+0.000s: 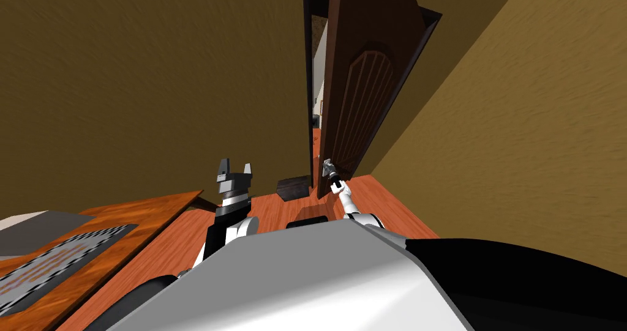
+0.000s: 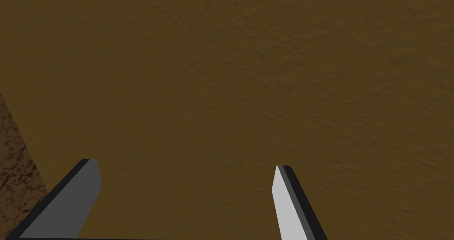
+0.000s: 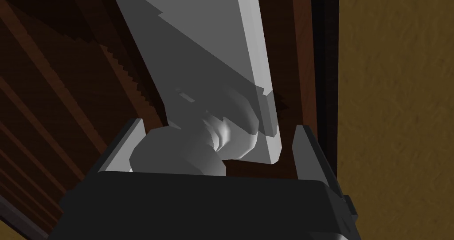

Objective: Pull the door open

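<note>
Two right fingers: those of the right gripper point(image 3: 220, 125) stand apart, not clamped; the grey knob point(image 3: 177, 155) sits between them, against one finger point(image 3: 125, 146), with a gap to the other.
Knob: round, on a short neck, fixed to a long grey plate point(image 3: 213, 51) on the door point(image 3: 66, 95).
Right gripper: in the head view it point(image 1: 329, 167) reaches forward to the free edge of the door, low down.
Left fingers: the left gripper point(image 2: 186, 163) has its fingers wide apart and holds nothing; in the head view it point(image 1: 236, 164) is raised in front of the chest, well apart from the door.
Door: dark brown, with an arched panel point(image 1: 361, 101); it stands ajar, and a narrow bright gap point(image 1: 317, 89) shows along its edge.
Surface: orange-brown wood point(image 1: 141, 217) at my left, with a grey patterned mat point(image 1: 67, 254) on it.
Room: red-brown wood floor point(image 1: 392, 205), ochre walls point(image 1: 153, 70), a dark box point(image 1: 292, 188) on the floor just beside the door.
</note>
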Robot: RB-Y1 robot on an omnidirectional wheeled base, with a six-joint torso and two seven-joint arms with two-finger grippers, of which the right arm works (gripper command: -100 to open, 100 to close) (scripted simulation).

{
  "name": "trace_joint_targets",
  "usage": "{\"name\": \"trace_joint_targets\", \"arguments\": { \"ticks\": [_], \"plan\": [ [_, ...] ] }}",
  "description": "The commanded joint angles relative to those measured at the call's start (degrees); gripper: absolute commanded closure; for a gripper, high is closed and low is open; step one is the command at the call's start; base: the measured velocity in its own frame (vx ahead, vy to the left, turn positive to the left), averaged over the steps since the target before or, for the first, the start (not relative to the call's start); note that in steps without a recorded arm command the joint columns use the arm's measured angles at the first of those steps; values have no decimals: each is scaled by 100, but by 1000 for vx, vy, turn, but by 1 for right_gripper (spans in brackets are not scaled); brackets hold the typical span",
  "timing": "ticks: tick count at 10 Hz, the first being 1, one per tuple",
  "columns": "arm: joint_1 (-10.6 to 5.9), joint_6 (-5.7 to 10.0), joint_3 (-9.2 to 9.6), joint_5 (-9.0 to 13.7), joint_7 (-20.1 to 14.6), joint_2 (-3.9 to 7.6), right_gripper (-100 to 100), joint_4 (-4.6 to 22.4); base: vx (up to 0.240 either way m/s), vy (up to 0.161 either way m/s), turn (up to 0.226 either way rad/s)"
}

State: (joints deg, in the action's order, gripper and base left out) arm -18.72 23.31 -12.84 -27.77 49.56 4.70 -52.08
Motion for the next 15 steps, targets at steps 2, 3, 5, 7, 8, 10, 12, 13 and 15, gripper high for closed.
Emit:
{"name": "trace_joint_targets", "arguments": {
  "ticks": [2, 3, 5, 7, 8, 10, 12, 13, 15],
  "plan": [
    [187, -36, 217, -40, -60, -180, 100, -150, 11, -10, 8],
    [187, -36, 217, -40, -60, -180, 100, -150, 0, 0, 0],
    [187, -36, 217, -40, -60, -180, 100, -150, -15, -8, 2],
    [155, -82, 129, 159, -312, 30, 100, -248, -18, -120, 122],
    [157, -78, 143, 225, -400, 44, 100, -244, -27, -118, 135],
    [163, -65, 187, 434, -683, 86, 100, -233, -28, -108, 170],
    [168, -54, 226, 624, -947, 123, 100, -223, -55, -102, 172],
    [170, -48, 246, 720, -1079, 142, 100, -218, -50, -90, 149],
    [176, -35, 292, 938, -1391, 186, 100, -207, -41, -90, 137]
  ]
}}
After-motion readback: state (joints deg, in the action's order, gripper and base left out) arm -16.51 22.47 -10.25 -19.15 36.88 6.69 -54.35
